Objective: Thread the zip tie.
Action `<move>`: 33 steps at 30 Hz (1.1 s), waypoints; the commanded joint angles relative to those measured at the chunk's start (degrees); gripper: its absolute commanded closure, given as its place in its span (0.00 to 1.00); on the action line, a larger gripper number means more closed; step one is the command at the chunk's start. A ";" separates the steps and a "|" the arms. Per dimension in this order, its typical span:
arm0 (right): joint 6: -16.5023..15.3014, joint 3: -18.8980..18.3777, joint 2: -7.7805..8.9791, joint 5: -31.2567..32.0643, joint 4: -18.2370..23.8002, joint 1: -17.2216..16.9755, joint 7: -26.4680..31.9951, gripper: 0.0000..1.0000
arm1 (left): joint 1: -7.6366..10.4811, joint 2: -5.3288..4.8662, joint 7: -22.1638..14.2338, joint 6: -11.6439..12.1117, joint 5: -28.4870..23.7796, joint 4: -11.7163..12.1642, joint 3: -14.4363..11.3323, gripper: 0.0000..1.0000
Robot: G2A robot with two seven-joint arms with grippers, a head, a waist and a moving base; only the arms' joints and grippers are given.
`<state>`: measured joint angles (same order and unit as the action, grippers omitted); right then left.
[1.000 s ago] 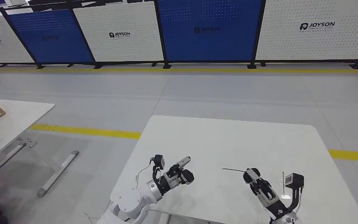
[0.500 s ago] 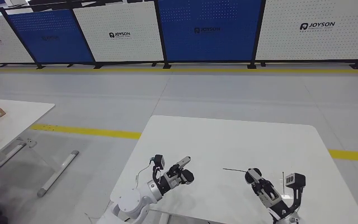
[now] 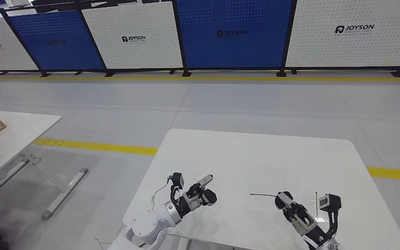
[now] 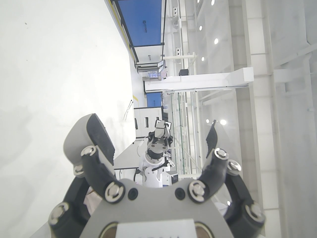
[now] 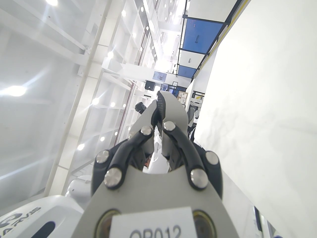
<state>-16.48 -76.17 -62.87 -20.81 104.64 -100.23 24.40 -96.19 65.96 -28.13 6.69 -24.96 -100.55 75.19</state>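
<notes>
Nearest, above the near left part of the white table [image 3: 250, 156], the left gripper [image 3: 209, 187] is held. Its two fingers [image 4: 100, 134] are spread wide apart and nothing is seen between them. On the near right side the right gripper [image 3: 280, 198] is found, also close to the near edge. Its fingers [image 5: 171, 110] are pressed tightly together, and the zip tie [image 3: 262, 195] is pinched at their tip.

The zip tie is a thin black strip. It is held by one end and stretches out to the left, almost level, into the gap between the two grippers. Its free end is kept well apart from the left gripper. Whether the strip touches the table surface cannot be told.

Beyond the far edge of the table, a yellow line [image 3: 94, 146] is painted across the grey floor. A second white table [image 3: 19, 128] stands at the far left. At the farthest point, a row of blue and white panels [image 3: 231, 31] closes the room.
</notes>
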 commanded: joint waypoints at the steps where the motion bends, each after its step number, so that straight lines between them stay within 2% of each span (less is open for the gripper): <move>1: 0.00 0.00 0.00 0.00 0.00 0.00 0.00 1.00 | 0.19 0.03 -0.22 0.31 0.70 -0.45 -0.82 0.00; 5: 0.00 0.00 0.00 0.00 0.00 0.00 0.00 1.00 | 1.47 0.07 -2.69 -0.90 -0.03 -0.64 -2.57 0.00; 8: 0.00 0.00 0.00 0.00 0.00 0.00 0.00 1.00 | 3.59 0.31 -3.07 -2.06 1.94 -0.46 -5.43 0.00; 11: 0.00 0.00 0.00 0.00 0.00 0.00 0.00 1.00 | 5.71 0.69 -2.16 -2.35 2.77 0.84 -7.86 0.00; 17: 0.00 0.00 0.00 0.00 0.00 0.00 0.00 1.00 | 5.71 0.69 -2.16 -2.35 2.77 0.84 -7.86 0.00; 19: 0.02 0.32 -0.11 2.51 -0.23 0.42 -1.92 1.00 | 5.73 0.69 -2.00 -2.36 2.82 0.84 -7.89 0.00; 24: -1.28 5.64 -1.15 7.84 -2.28 2.64 -6.82 1.00 | 6.13 0.73 -1.30 -2.53 3.79 0.30 -9.24 0.00; 28: -0.83 8.83 -1.77 8.55 -4.50 5.16 -6.06 1.00 | 7.30 1.06 1.20 -2.97 2.98 0.42 -10.45 0.00; 33: -0.74 8.98 -1.80 8.63 -4.62 5.32 -5.94 1.00 | 7.89 1.21 2.28 -3.18 3.62 0.47 -11.28 0.00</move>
<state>-17.20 -67.18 -64.67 -12.17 100.00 -94.90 18.47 -88.26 67.18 -25.78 3.49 -21.32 -100.07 63.86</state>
